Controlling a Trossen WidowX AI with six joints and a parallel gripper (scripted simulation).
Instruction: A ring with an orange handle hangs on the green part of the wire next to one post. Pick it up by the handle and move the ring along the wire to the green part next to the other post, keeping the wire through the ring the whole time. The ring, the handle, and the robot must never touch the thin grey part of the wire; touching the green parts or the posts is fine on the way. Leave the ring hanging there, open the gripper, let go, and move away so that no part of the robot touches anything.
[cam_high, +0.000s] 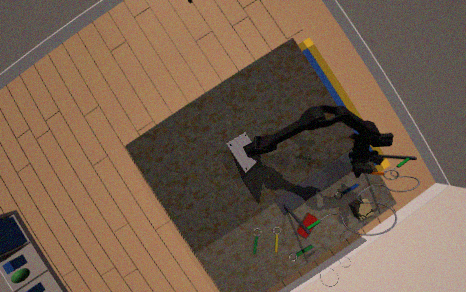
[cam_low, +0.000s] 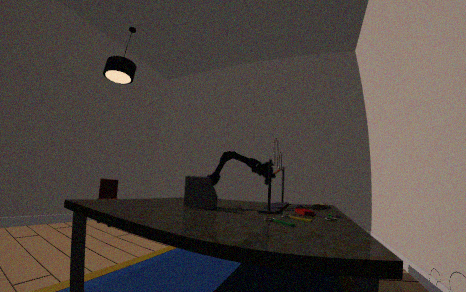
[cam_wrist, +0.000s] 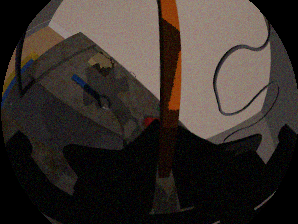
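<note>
My gripper (cam_high: 367, 171) (cam_wrist: 161, 123) is shut on the orange handle (cam_high: 378, 173) (cam_wrist: 170, 75), which runs straight up between the fingers in the wrist view. Seen from above, the handle's ring (cam_high: 384, 174) sits just beyond the gripper at the table's right end, close to a short green wire part (cam_high: 403, 162) beside a dark post. The thin grey wire (cam_high: 407, 189) (cam_wrist: 226, 62) curls in loops near the ring; I cannot tell whether the two touch. In the side view the gripper (cam_low: 270, 171) is up by the posts (cam_low: 269, 192). Another green piece (cam_high: 313, 224) lies farther left.
Loose rings with green (cam_high: 255, 245) and yellow (cam_high: 276, 242) handles lie on the table's front part. A red object (cam_high: 306, 225), a blue stick (cam_high: 350, 188) (cam_wrist: 82, 85) and a small box (cam_high: 364, 207) lie among the wire loops. The arm's base plate (cam_high: 240, 150) is at mid-table.
</note>
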